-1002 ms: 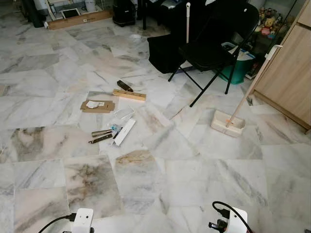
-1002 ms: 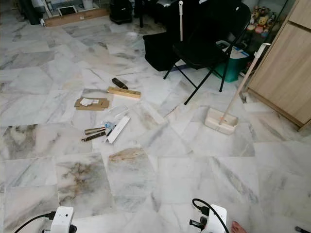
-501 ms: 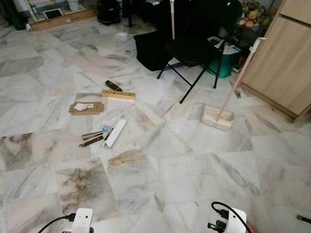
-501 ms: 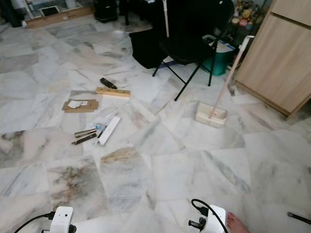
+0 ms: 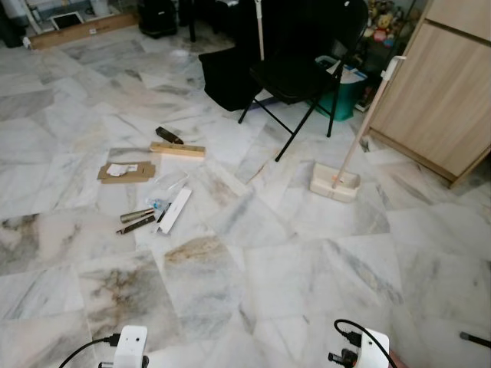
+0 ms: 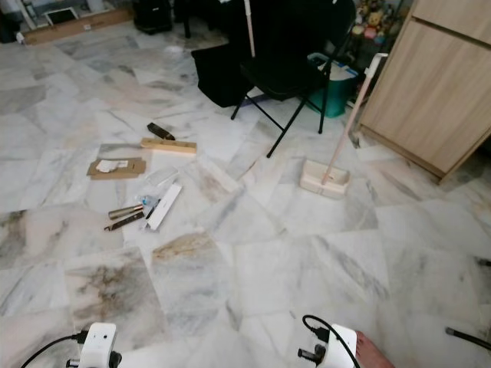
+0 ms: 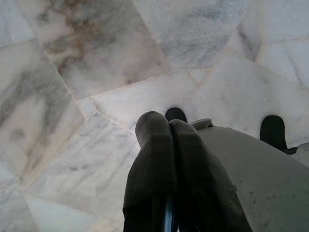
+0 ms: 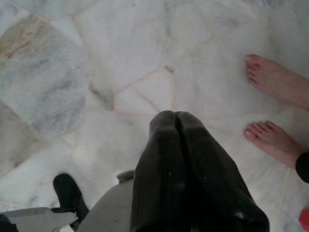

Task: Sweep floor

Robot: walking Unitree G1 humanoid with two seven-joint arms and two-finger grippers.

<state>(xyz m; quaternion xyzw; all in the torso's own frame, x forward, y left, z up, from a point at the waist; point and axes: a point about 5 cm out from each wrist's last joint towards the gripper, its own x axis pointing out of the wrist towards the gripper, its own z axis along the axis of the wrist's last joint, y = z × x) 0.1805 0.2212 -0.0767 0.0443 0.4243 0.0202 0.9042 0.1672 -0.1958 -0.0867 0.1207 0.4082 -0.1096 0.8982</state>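
Observation:
A pale dustpan (image 5: 334,182) with a long upright handle (image 5: 370,107) stands on the marble floor near the wooden cabinet. A white broom stick (image 5: 259,27) leans by the black folding chair (image 5: 303,69). Scattered litter lies left of centre: a cardboard piece (image 5: 125,171), a wooden strip (image 5: 177,150), a white strip (image 5: 174,210) and small dark bits (image 5: 137,219). Both arms hang low, far from all of it. My left gripper (image 7: 169,126) is shut with nothing held. My right gripper (image 8: 175,121) is also shut and empty, above bare floor.
A wooden cabinet (image 5: 445,84) fills the right side. A black bag (image 5: 222,77) and a teal bin (image 5: 345,88) sit behind the chair. A person's bare feet (image 8: 270,111) stand close on my right. Open marble floor (image 5: 253,268) lies ahead.
The camera has shifted: the whole scene slid left and up in view, showing more floor on the right. Litter, dustpan and both hanging arms keep their places.

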